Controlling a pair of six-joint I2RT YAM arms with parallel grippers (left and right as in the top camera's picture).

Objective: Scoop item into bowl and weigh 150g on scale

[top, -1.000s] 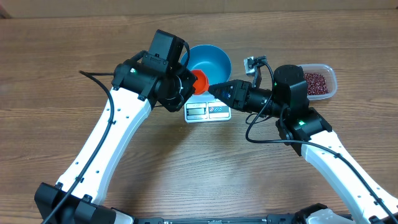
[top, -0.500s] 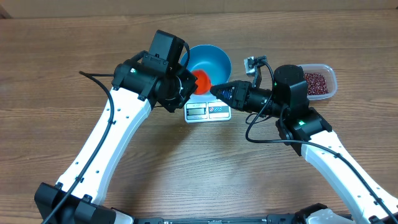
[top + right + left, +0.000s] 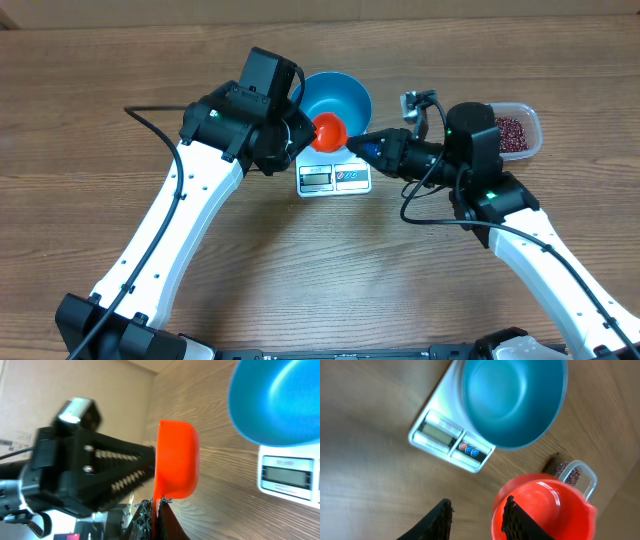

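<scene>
Overhead | right gripper (image 3: pixel 362 147) pinching orange scoop (image 3: pixel 329 131) by handle | left gripper (image 3: pixel 477 517) spread, scoop just outside it | beans (image 3: pixel 508 131) in tub (image 3: pixel 537 130) behind right gripper; right arm nearer

Overhead: scale (image 3: pixel 334 178) shows only its display edge, the rest under the blue bowl (image 3: pixel 345 95) and my left arm (image 3: pixel 215 150); readout too small to read, and my right arm (image 3: pixel 470 150) covers one end of the bean tub (image 3: pixel 536 130). Left wrist view: orange scoop (image 3: pixel 540 507) runs off the bottom edge and hides most of the tub. Right wrist view: bowl and scale cut by the right edge, display blurred.
</scene>
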